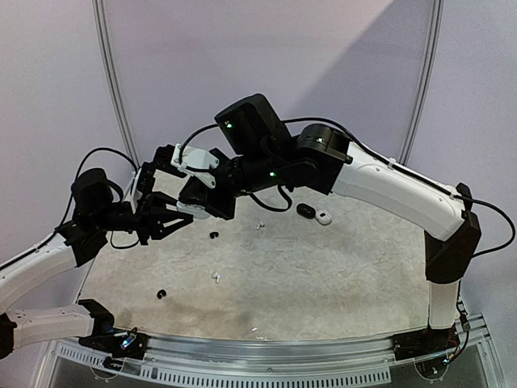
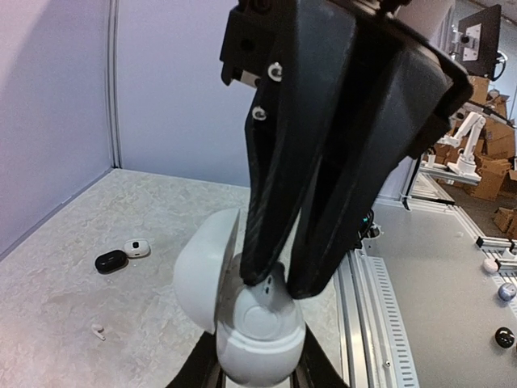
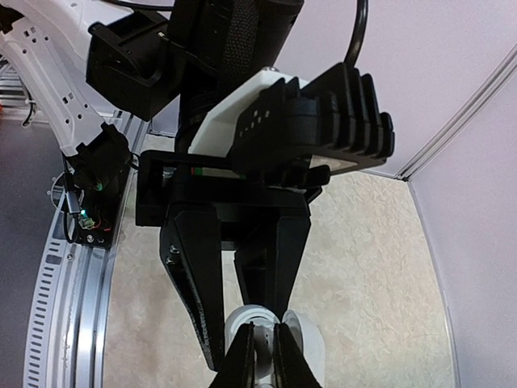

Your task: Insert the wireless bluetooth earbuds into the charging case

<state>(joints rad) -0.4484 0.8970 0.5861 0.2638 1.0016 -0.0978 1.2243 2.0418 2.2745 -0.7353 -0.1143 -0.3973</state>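
Left gripper [image 2: 279, 284]: clamping the open white case [image 2: 257, 339].
Right gripper [image 3: 262, 356]: pinching shut at its mouth, earbud unseen.
Tip: aligning squarely before releasing.

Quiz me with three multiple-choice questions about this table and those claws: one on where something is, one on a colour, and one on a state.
1. Where is the black case?
A) on the table, beside a small white case
B) pinched in a claw
C) on the metal rail at the near edge

2. What colour is the held case, clamped in the left gripper?
A) black
B) blue
C) white

3. How is the held case's lid?
A) shut
B) swung open
C) lying loose on the table

Answers:
1 A: the top view shows the black case lying on the table next to the small white case.
2 C: the left wrist view shows a white shell between the dark fingers.
3 B: in that same view the lid stands out to one side of the body.
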